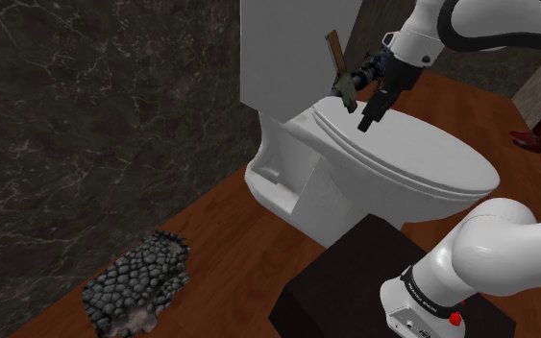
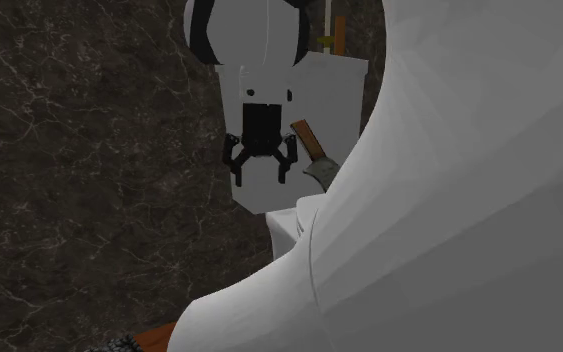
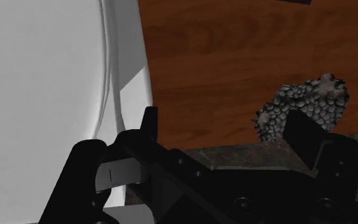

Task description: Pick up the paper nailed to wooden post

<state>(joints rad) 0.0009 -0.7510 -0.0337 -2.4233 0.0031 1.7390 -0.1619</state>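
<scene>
Stand [image 1: 355, 278]: dark box, nearest.
Scaly grey lump [image 1: 138, 285]: laid on the brown wooden floor [image 1: 230, 216], near left in the shoulder view, well apart from the work.
Toilet [image 1: 422, 168]: white, lid shut. Its tank [image 1: 287, 48] is judged the chief obstruction.
Gripper [image 2: 260, 168]: fingers spread wide, nothing held, hung above the lid's far end.
Wooden post [image 1: 335, 50]: slim, tilted, set just beside the gripper against the tank. A grey-green piece at its foot may be the paper. It is judged light and stiff, and best clasped across the shaft.
</scene>
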